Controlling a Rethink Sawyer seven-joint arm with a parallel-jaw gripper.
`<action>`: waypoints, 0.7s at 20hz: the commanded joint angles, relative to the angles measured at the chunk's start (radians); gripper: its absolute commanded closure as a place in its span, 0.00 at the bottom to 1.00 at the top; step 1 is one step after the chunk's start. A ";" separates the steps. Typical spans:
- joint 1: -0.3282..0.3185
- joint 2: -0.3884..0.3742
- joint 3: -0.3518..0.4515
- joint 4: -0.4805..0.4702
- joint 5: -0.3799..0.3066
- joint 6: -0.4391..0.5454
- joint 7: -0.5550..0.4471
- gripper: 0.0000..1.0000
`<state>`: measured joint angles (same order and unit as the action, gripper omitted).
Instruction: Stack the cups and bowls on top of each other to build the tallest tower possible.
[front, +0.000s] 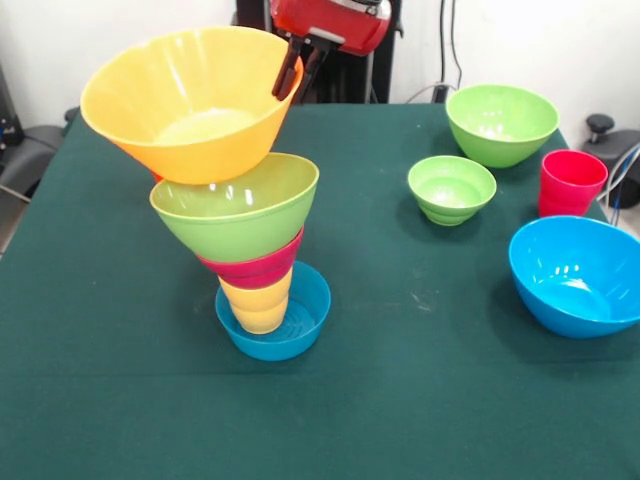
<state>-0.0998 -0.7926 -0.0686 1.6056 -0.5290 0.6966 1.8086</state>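
Tower (240, 215) of bowls and cups at about nine o'clock on the green-clothed bench (420, 400), leaning toward ten o'clock. Topped by the very wide orange bowl (190, 100), tilted, mouth up and tipped toward the camera. Below it a big green bowl (235, 210), also tilted; under that the small red bowl (255, 268); then the ribbed yellow cup (258, 305), standing in the small blue bowl (275, 320) at the base, at roughly seven o'clock from centre.

Big blue bowl (575, 275) at four o'clock, near the bench edge, upright and empty. Second big green bowl (500, 122) at one o'clock, upright. Small green bowl (451, 188) just toward centre from it, apart from both neighbours. Red cup (571, 182) at two o'clock, between the far green bowl and the blue bowl, touching neither as far as can be seen.

Gripper (293, 72) at eleven o'clock, hanging from the red arm head (330, 22), fingers narrowly parted and pinching the orange bowl's right rim, one dark finger (287, 75) inside the wall, the other outside it.
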 joint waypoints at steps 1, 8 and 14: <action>0.037 0.021 0.021 -0.039 0.026 -0.044 0.173 1.00; 0.039 0.018 0.022 -0.044 0.046 -0.025 0.154 1.00; 0.042 0.021 0.021 -0.062 0.055 -0.005 0.128 1.00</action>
<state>-0.0690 -0.7887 -0.0823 1.6015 -0.5001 0.6966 1.8086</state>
